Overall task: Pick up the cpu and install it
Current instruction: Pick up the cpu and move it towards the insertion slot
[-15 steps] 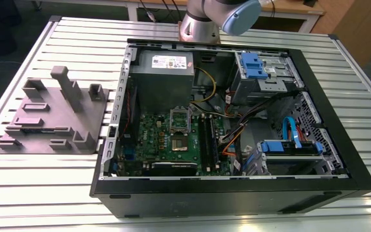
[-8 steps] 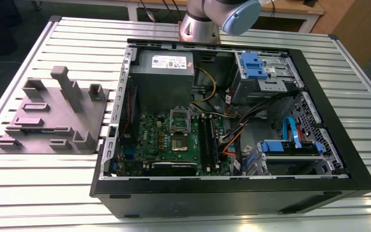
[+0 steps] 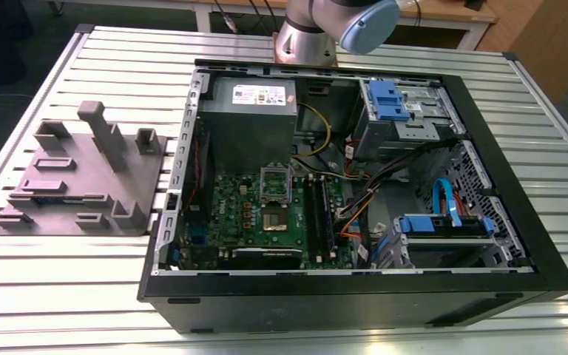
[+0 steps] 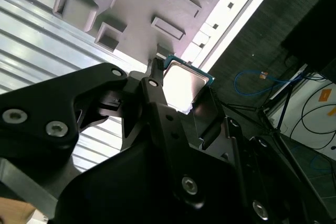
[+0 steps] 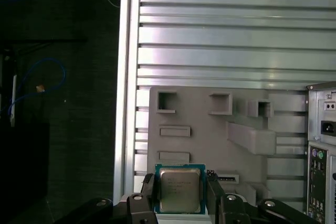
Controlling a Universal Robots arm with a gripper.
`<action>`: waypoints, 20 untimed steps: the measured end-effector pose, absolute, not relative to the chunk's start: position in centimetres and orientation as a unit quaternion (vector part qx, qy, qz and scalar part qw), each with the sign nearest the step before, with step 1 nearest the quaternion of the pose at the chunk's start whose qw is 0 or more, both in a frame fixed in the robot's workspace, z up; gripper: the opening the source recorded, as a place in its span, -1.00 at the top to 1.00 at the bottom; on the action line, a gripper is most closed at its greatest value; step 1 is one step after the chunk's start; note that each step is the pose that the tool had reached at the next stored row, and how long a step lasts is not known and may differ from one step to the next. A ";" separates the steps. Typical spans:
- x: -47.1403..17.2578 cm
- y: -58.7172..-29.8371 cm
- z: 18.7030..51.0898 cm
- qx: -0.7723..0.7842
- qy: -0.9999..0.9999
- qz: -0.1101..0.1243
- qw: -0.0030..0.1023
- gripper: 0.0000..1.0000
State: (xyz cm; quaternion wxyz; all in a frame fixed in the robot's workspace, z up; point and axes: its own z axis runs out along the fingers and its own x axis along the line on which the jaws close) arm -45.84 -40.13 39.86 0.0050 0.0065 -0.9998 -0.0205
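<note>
The carrying step is in hand. In the first wrist view the gripper (image 5: 181,195) has its fingers (image 5: 149,195) clamped on two edges of the cpu (image 5: 179,190). The cpu hangs over the grey holder tray (image 3: 77,185), at the exterior view's left of the computer case (image 3: 363,296). Installing it would likely call for level, square alignment over the socket (image 3: 276,218).

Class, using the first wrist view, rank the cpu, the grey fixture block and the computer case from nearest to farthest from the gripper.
1. The cpu: clamped between the fingers of the gripper.
2. The grey fixture block: on the slatted table, directly behind the cpu.
3. The computer case: off to one side, beyond the block's edge.
</note>
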 end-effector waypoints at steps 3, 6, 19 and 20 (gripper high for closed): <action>-45.8 -40.1 39.9 0.007 -1.000 -0.020 0.005 0.06; -45.8 -40.1 39.9 0.007 -1.000 -0.020 0.005 0.06; -45.2 -40.1 39.9 0.006 -1.000 -0.020 0.005 0.06; -45.2 -40.1 39.9 0.007 -1.000 -0.020 0.005 0.06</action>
